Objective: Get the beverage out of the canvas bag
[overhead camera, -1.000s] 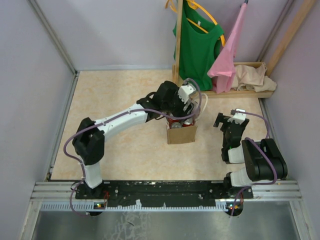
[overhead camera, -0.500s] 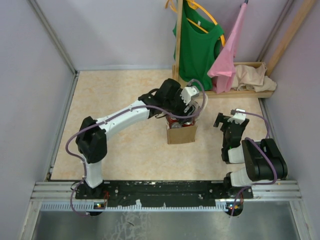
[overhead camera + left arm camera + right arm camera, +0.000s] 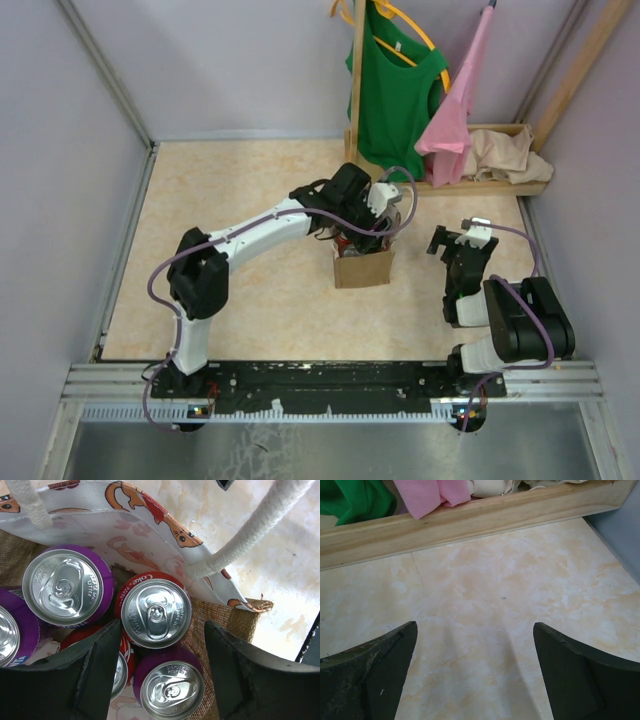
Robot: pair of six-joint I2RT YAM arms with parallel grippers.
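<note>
The tan canvas bag stands at the table's middle, its white handles spread apart. In the left wrist view it holds several cans. A red cola can is in the middle, a purple can to its left and another purple can below it. My left gripper hangs open over the bag's mouth. In the left wrist view its gripper has one finger on each side of the red can, above the can tops. My right gripper is open and empty, right of the bag.
A wooden rack at the back right holds a green shirt and a pink cloth, with pale beige cloth on its base. The rack's wooden rail lies ahead of my right gripper. Grey walls close both sides.
My left gripper has dropped lower over the bag's mouth. The right arm has not moved.
</note>
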